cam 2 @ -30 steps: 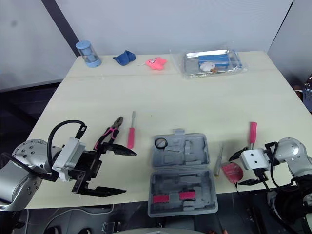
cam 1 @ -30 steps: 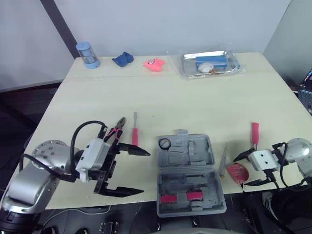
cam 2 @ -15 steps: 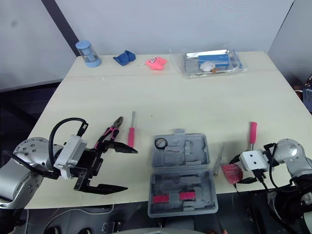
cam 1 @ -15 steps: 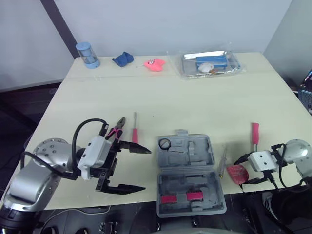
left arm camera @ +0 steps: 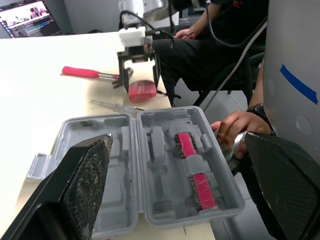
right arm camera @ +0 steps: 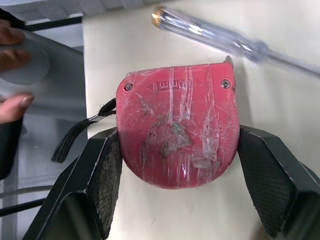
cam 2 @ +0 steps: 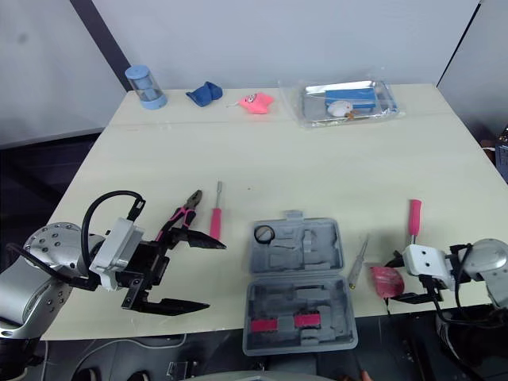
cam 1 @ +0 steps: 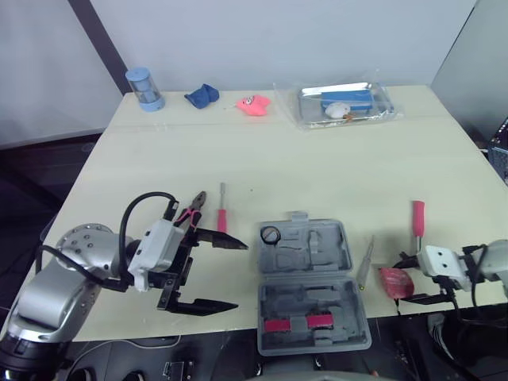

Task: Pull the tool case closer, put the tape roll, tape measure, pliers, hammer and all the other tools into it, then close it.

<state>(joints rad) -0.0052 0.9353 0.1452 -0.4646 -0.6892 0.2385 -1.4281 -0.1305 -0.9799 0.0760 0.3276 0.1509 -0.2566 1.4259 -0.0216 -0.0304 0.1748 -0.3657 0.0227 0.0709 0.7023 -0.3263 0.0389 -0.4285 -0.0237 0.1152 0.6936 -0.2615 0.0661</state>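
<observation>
The red tape measure (right arm camera: 175, 115) is being pinched between the two fingers of the right gripper (right arm camera: 178, 144). A clear-handled screwdriver (right arm camera: 215, 35) is lying just beyond the fingertips. The left gripper (cam 1: 236, 275) is being held with its fingers spread wide, and the open tool case (cam 1: 309, 295) is lying just ahead of them, untouched.

The tool case (cam 1: 325, 246) is grey, the tape measure (right arm camera: 177, 125) red.

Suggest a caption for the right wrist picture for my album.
Right gripper clamped on a red tape measure near the table edge, a clear-handled screwdriver lying just beyond it.
</observation>
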